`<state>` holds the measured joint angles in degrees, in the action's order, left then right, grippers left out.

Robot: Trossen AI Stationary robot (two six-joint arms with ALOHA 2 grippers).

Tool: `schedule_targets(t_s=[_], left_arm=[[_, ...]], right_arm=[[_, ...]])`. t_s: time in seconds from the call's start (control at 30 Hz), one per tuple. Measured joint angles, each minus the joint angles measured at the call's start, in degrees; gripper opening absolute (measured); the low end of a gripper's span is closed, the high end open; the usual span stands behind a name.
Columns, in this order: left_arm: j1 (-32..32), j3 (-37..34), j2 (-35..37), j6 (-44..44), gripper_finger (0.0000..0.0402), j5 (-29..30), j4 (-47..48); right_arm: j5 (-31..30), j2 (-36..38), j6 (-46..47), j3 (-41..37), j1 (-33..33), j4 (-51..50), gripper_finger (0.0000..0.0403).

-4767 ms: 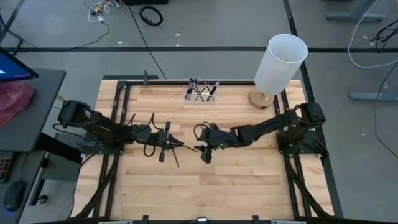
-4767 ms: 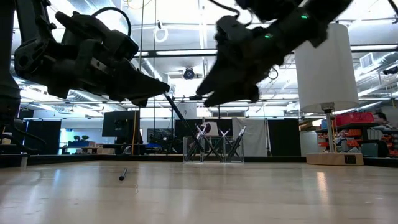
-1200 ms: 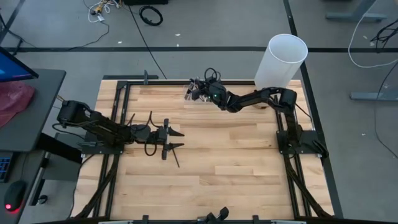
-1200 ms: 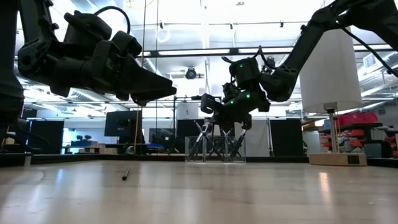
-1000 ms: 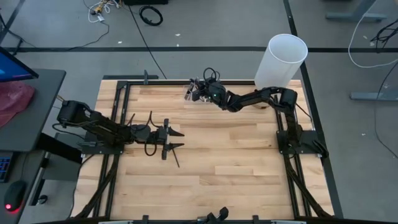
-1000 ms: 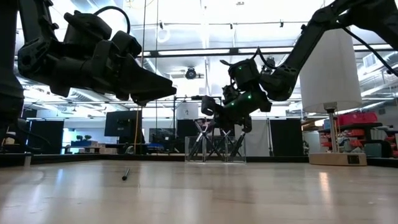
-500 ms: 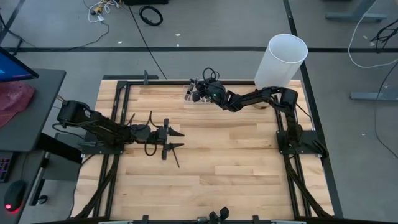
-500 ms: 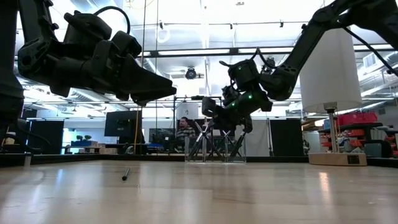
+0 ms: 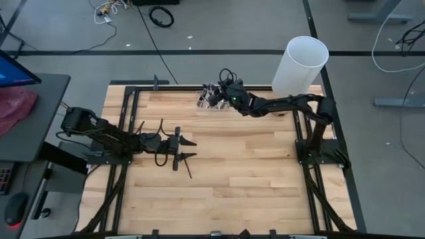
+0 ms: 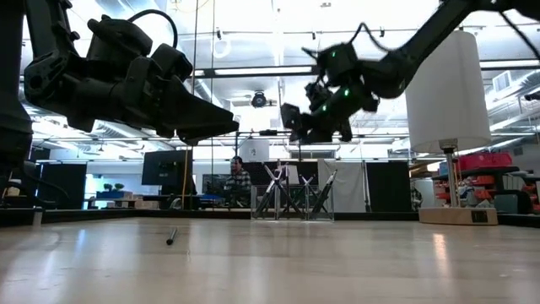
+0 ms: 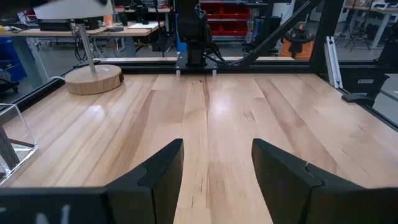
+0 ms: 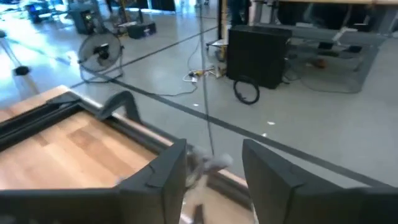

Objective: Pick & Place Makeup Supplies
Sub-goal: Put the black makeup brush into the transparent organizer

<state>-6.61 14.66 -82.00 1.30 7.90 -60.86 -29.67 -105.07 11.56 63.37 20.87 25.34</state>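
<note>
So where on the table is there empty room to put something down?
The near half of the table, between both arm bases, is bare wood. It is crowded at the far edge: the clear holder with the right gripper above it, and the lamp base. A stick lies by the left gripper.

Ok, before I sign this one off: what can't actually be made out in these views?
- Clear holder, high view: too small to count the brushes in it.
- Same holder, right wrist view: blurred, partly behind the right gripper, whose fingers stand apart.
- Stick on the table, low view: too small to tell brush from pencil.
- Same stick, left wrist view: absent; the open left gripper and bare wood show.
</note>
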Motion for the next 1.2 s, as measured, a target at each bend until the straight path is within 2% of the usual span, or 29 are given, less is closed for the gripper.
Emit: schedule_targets(t_s=[0.17, 0.33, 0.5, 0.57, 0.7, 0.77, 0.87, 0.93, 1.07, 1.2], left_arm=[[0.0, 0.0, 0.0, 0.0, 0.0195, 0.0, 0.3], [0.0, -0.1, 0.0, 0.9, 0.0195, 0.0, 0.9], [0.0, -0.1, 0.0, 0.7, 0.0195, 0.2, 4.2], [0.0, -0.1, 0.0, 0.6, 0.0195, 1.4, 5.6], [0.0, -0.1, 1.0, 0.5, 0.0195, 2.7, 7.9], [0.0, -0.2, 2.7, 0.5, 0.0195, 2.9, 10.2], [-0.1, -0.2, 6.9, 0.2, 0.0195, 2.7, 15.9], [0.0, -0.1, 10.6, 0.4, 0.0195, 4.1, 20.9], [0.0, -0.2, 17.4, 0.3, 0.0195, 9.6, 31.0], [0.0, -0.2, 22.0, -0.3, 0.0195, 16.3, 36.2]], right_arm=[[-0.1, 3.1, -0.3, 0.0, -4.8, -5.5, 0.0141], [0.1, 2.9, 0.6, 0.0, -12.5, -8.2, 0.0120], [1.5, 1.1, 5.7, -0.6, -20.9, -7.7, 0.0097], [3.3, -0.3, 8.4, -1.0, -23.8, -6.0, 0.0089], [9.2, -6.3, 17.2, -1.4, -28.8, 5.3, 0.0079], [9.9, -9.7, 18.6, -1.3, -30.8, 10.7, 0.0080], [9.4, -13.1, 19.0, 0.0, -32.9, 11.2, 0.0095], [8.7, -14.7, 19.0, 1.6, -33.9, 7.1, 0.0114], [5.0, -17.4, 16.9, 7.8, -35.6, -2.2, 0.0169], [1.8, -23.1, 13.3, 15.2, -36.6, -5.4, 0.0224]])
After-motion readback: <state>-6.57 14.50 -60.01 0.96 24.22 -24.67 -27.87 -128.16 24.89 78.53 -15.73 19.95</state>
